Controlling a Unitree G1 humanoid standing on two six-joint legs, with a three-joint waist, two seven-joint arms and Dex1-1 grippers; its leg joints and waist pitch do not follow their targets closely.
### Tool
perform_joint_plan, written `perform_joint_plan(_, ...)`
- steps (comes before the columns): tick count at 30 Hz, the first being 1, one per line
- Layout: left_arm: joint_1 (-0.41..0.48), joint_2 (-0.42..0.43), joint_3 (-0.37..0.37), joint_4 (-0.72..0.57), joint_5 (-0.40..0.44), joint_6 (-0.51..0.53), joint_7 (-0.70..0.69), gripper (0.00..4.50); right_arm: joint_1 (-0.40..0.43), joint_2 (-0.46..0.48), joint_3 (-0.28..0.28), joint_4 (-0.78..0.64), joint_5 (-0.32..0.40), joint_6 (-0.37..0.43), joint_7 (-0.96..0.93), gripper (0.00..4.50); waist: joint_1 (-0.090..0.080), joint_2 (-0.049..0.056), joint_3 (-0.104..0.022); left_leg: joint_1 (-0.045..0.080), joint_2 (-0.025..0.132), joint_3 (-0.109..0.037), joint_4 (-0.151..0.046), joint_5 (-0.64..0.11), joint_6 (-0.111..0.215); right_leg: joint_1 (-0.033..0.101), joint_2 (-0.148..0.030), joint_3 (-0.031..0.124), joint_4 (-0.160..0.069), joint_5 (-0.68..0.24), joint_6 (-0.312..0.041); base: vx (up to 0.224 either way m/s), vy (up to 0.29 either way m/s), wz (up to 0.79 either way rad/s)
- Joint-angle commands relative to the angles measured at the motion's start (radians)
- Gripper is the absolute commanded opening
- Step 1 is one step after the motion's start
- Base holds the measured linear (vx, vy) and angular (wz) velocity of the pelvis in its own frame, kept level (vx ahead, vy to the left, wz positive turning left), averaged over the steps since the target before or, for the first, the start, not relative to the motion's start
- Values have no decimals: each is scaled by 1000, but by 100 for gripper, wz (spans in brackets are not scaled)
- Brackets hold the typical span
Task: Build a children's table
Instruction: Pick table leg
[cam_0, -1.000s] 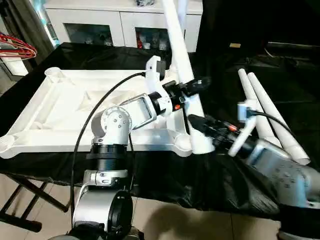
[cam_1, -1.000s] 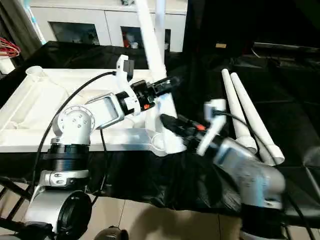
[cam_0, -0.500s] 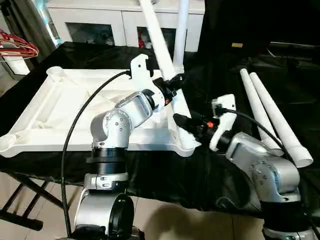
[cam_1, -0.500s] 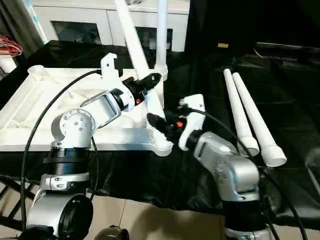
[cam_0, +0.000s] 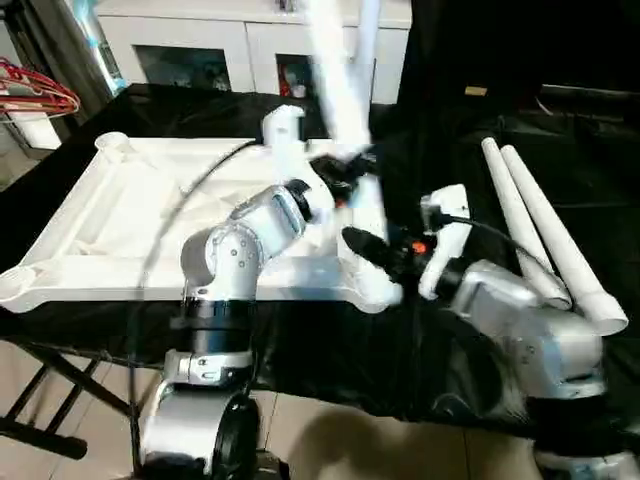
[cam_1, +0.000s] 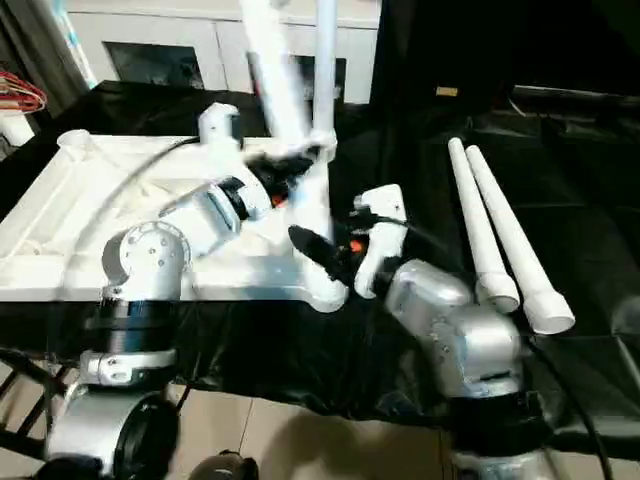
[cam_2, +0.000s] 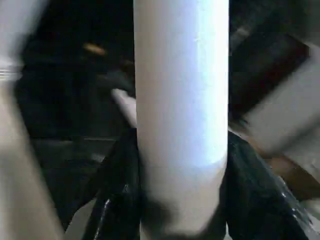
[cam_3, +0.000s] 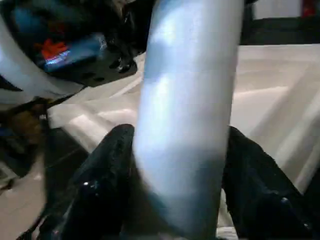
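The right gripper (cam_0: 362, 243) sits lowest and nearest, its black fingers (cam_3: 107, 170) on either side of the leg (cam_0: 362, 215) just above the near right corner socket of the tabletop (cam_0: 110, 215); whether it clamps the leg or merely brackets it I cannot tell; just above and beyond it the left gripper (cam_0: 345, 170) has its fingers (cam_2: 117, 172) pressed against both sides of the same leg, gripping it; the leg rises tilted from that corner, leaning away from the right gripper toward the far side; behind the left gripper a second leg (cam_0: 367, 60) stands upright at the tabletop's far right corner; the tabletop lies ribbed side up on the black-draped surface (cam_0: 450, 130), spreading to the left of both grippers; well to the right of the right gripper two spare legs (cam_0: 545, 235) lie side by side, touching; beyond everything stands a white cabinet (cam_0: 200, 45).
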Motion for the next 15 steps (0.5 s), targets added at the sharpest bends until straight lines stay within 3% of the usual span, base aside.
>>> perform_joint_plan(1,-7,33,-34,-34,-50,29,-110,188,-5,-37,-13,4,56,24,104,301,2,-10,-83,16,26,-9,-54,-102,24,59,-69,37,-59,-72,-163,0,0,0)
perform_joint_plan(5,-8,90,-60,-54,-120,89,-288,188,1,-118,4,2,124,67,275,306,10,-9,-83,18,26,-9,-51,-103,33,61,-69,37,-57,-78,-180,0,0,0)
perform_joint_plan(11,-2,151,-103,-89,-181,100,-499,188,3,-201,37,-18,184,106,423,306,17,-7,-82,19,32,-10,-53,-130,27,56,-72,38,-60,-136,-189,0,0,0)
perform_joint_plan(12,2,161,-108,-101,-206,105,-543,188,4,-218,47,-23,196,114,456,306,17,-11,-82,21,31,-9,-53,-140,26,58,-72,37,-61,-152,-188,0,0,0)
perform_joint_plan(15,7,173,-111,-121,-242,114,-613,188,3,-243,66,-28,206,125,508,269,19,-15,-83,20,32,-9,-52,-125,29,58,-72,37,-57,-144,-194,0,0,0)
